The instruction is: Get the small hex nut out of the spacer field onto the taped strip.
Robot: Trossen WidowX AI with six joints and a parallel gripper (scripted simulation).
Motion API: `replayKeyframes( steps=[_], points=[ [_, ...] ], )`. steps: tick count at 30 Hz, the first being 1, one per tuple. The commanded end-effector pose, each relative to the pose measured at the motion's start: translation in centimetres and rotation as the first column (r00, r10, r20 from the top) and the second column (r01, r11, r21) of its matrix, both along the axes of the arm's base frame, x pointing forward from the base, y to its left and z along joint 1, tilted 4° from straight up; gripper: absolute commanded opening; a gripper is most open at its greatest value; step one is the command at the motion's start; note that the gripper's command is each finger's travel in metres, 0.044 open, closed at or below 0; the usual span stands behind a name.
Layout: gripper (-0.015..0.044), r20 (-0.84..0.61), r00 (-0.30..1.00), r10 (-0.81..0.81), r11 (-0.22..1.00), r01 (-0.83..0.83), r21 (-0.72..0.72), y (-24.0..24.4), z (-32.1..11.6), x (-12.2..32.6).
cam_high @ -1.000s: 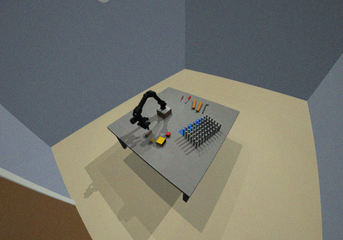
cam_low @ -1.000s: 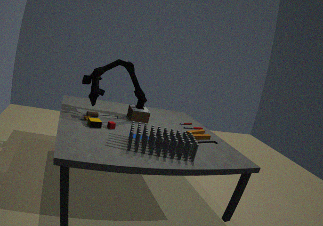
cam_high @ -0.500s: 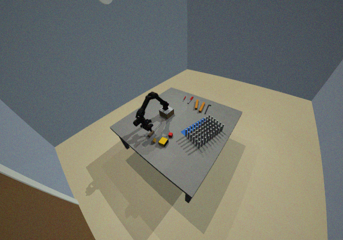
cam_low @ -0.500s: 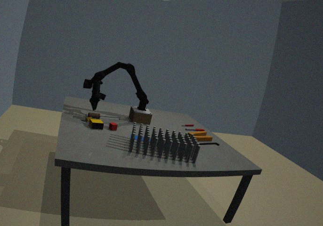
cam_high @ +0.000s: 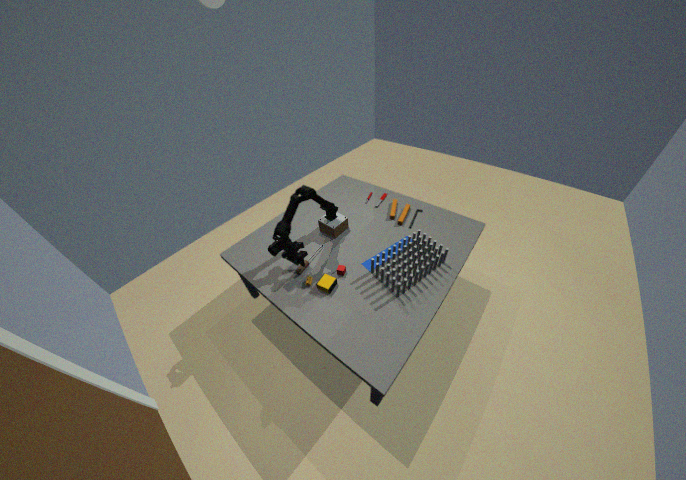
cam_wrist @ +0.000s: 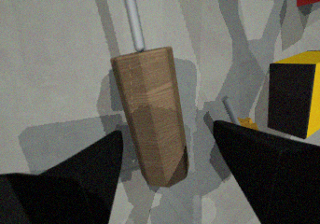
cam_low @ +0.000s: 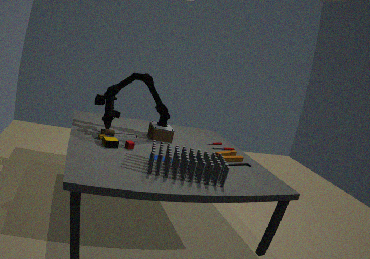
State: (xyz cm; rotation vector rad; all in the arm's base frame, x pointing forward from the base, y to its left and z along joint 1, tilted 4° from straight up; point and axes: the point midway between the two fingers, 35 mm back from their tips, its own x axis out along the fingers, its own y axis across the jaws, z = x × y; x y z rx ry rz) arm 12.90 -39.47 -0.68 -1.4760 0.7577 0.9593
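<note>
A hooked tool with a wooden handle (cam_high: 300, 270) (cam_low: 110, 133) (cam_wrist: 153, 103) lies on the table, its thin metal shaft (cam_wrist: 135, 25) pointing away from the fingers in the wrist view. My gripper (cam_high: 303, 264) (cam_low: 107, 128) (cam_wrist: 168, 132) is open, pointing down just above the handle, with one finger on each side of it and a gap on both sides. The metal spacers (cam_high: 397, 288) (cam_low: 151, 163) stand upright in rows. The blue taped strip (cam_high: 366, 263) (cam_low: 156, 157) lies along their side facing the arm's base. The hex nut cannot be made out among the spacers.
A yellow-black block (cam_high: 326, 283) (cam_low: 110, 141) (cam_wrist: 290, 100), a red cube (cam_high: 341, 270) (cam_low: 129, 144) and a small yellow-handled tool (cam_high: 309, 280) (cam_wrist: 247, 123) lie near the gripper. Orange bars (cam_high: 393, 209), a black hex key (cam_high: 413, 219) and red-handled tools (cam_high: 382, 196) lie beyond the strip.
</note>
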Motion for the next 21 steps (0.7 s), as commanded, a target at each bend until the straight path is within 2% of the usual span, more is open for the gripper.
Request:
replayKeyframes(
  steps=[1, 9, 12, 20, 21],
  points=[
    [0.028, 0.0, 1.0, 0.005, 1.0, -0.005, 0.006, 0.2, -0.9, 0.0],
    [0.028, 0.001, 1.0, 0.007, 1.0, -0.007, 0.006, 0.3, -1.9, 0.1],
    [0.0201, 0.001, 1.0, 0.007, 1.0, -0.007, 0.006, 0.3, -1.9, 0.1],
    [0.0148, 0.001, 1.0, 0.007, 1.0, -0.007, 0.006, 0.3, -1.9, 0.1],
    [0.0122, 0.001, 1.0, 0.007, 1.0, -0.007, 0.006, 0.3, -1.8, 0.1]
  ],
)
